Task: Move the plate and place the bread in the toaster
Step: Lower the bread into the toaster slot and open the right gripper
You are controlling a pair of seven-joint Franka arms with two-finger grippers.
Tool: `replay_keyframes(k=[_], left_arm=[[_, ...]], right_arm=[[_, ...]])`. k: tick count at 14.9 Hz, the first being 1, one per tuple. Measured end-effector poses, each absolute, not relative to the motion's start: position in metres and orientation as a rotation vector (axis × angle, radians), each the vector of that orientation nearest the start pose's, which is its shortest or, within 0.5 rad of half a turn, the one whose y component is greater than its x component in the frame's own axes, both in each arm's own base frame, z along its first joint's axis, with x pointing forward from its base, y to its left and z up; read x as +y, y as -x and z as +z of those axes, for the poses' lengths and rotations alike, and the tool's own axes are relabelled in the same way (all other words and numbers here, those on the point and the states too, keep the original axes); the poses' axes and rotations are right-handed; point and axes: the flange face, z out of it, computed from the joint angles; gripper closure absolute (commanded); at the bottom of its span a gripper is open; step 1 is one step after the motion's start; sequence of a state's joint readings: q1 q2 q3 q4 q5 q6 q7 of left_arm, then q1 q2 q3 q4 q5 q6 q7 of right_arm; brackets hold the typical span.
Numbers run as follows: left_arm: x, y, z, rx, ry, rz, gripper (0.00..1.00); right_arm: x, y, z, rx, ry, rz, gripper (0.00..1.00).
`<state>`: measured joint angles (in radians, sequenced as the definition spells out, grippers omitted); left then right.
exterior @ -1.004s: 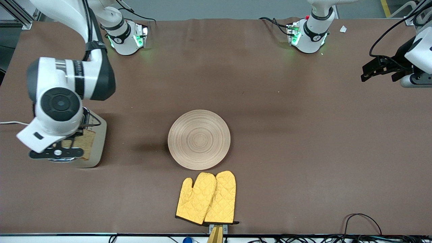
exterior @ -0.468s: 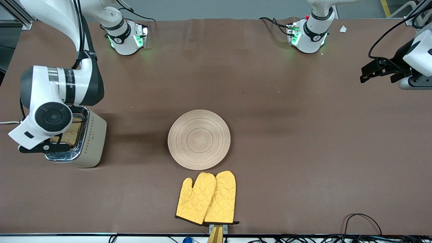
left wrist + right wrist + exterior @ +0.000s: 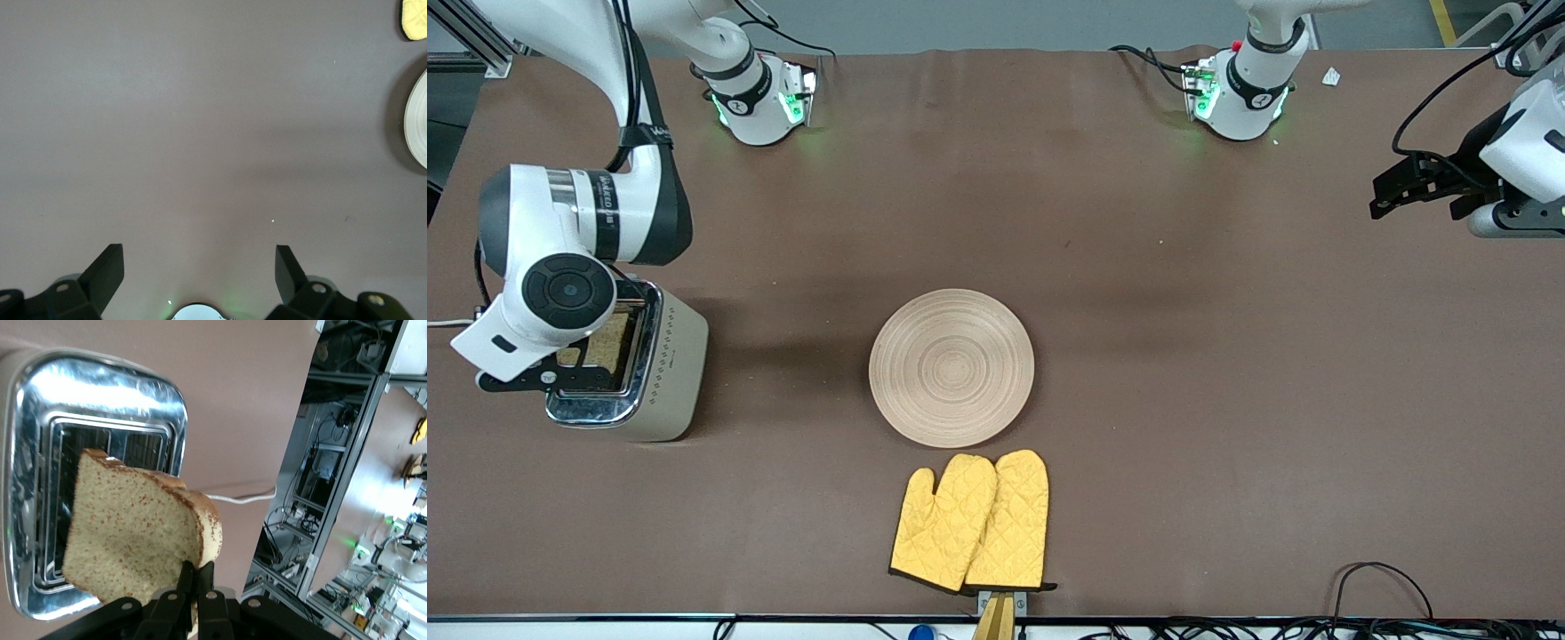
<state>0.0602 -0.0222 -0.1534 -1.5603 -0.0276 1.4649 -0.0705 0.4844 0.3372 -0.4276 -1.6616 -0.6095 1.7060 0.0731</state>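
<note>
- Jaws of the right gripper pinch the brown speckled bread slice by its crust, now hanging over the cream chrome-topped toaster's slots after swinging back from its side; insertion looks imminent.
- Round beige grooved plate sits mid-desk, at 3 o'clock from the toaster.
- Left gripper waits, jaws wide.

in the front view's left, the right arm covers most of the bread and the toaster slots; the plate is cut at the left wrist view's right edge.
</note>
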Motion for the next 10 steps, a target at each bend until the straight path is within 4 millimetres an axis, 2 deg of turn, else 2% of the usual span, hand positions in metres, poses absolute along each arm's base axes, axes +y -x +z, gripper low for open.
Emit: replay_keyframes(k=[4,5,6,7,8,10], left_arm=[[-0.054,-0.534,0.632,0.039,3.157,0.119,0.00],[-0.054,-0.534,0.632,0.038,3.157,0.119,0.00],[-0.054,-0.534,0.632,0.038,3.157,0.119,0.00],[-0.054,-0.534,0.632,0.038,3.157,0.119,0.00],[-0.054,-0.534,0.632,0.038,3.157,0.119,0.00],[-0.054,-0.534,0.632,0.038,3.157,0.119,0.00]], right_arm=[[0.009,-0.627,0.418,0.160,-2.389,-0.213,0.99],[0.011,-0.627,0.414,0.149,-2.390,-0.202,0.91],[0.014,-0.628,0.409,0.143,-2.389,-0.198,0.61],[0.018,-0.629,0.402,0.138,-2.389,-0.202,0.26],[0.021,-0.629,0.394,0.121,-2.406,-0.209,0.00],[0.026,-0.629,0.382,0.051,-2.508,-0.239,0.00]])
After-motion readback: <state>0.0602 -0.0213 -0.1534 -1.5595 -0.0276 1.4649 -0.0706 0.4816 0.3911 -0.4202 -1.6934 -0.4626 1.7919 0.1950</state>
